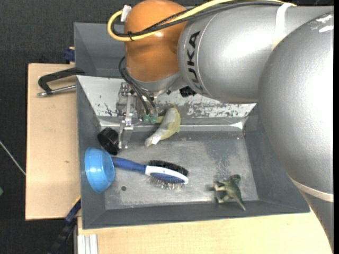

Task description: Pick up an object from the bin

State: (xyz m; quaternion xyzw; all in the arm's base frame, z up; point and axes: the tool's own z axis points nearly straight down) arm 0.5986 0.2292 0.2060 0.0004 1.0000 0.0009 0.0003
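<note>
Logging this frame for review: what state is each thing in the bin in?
gripper: low at back left.
black cap: loose, beside the gripper.
pale yellow thing: lying by the back wall.
blue cup: front left, against the brush handle.
brush: lying, bristles toward the back.
green toy dinosaur: lying front right, alone.

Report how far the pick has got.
Done: the gripper is low in the back left of the bin, between a black knob and a pale yellow banana-shaped thing. In hand: nothing shows as gripped or lifted yet. Left: the grasp and the lift. The blue scoop, the brush and the green toy dinosaur lie apart from it on the floor.
</note>
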